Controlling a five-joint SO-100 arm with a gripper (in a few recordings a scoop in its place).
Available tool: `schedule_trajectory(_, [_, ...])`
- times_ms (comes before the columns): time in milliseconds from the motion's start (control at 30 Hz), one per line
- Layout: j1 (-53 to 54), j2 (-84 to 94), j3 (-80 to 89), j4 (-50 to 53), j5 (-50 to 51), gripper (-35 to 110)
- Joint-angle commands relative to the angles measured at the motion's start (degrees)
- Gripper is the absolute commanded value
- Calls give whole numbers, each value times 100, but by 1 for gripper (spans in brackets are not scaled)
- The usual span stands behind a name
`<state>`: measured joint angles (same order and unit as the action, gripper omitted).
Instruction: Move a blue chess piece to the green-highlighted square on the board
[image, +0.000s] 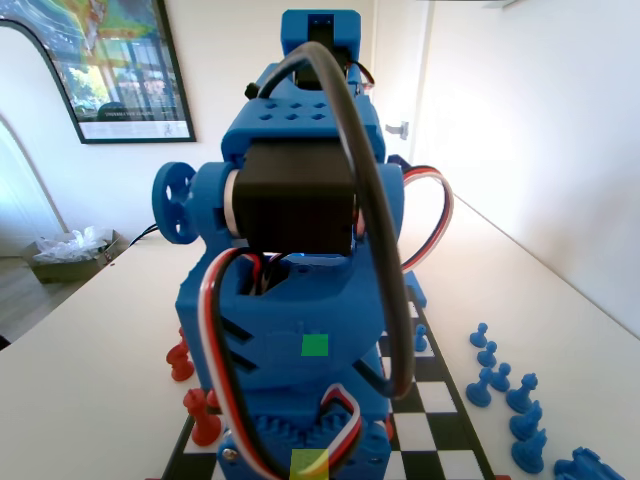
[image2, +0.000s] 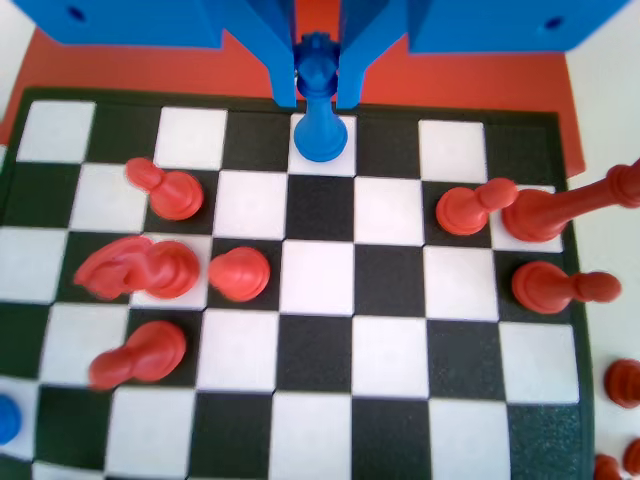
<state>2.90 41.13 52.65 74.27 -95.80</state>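
In the wrist view my gripper (image2: 318, 98) is shut on the crowned head of the blue chess piece (image2: 320, 125). The piece stands upright, its round base over a white square in the board's (image2: 320, 340) top row. In the fixed view the blue arm (image: 300, 250) leans over the board (image: 440, 400) and hides most of it. The green-highlighted square (image: 315, 345) shows as a bright patch over the arm's body. A paler yellow-green square (image: 308, 465) sits below it at the bottom edge.
Several red pieces stand on the board in the wrist view: a pawn (image2: 240, 273) near the middle, a knight (image2: 135, 268) at left, others at right (image2: 470, 208). In the fixed view, blue pieces (image: 500, 380) stand beside the board at right and red ones (image: 200, 412) at left.
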Motion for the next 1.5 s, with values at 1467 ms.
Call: schedule_trajectory(1467, [-352, 5142, 5722, -615, -316, 1])
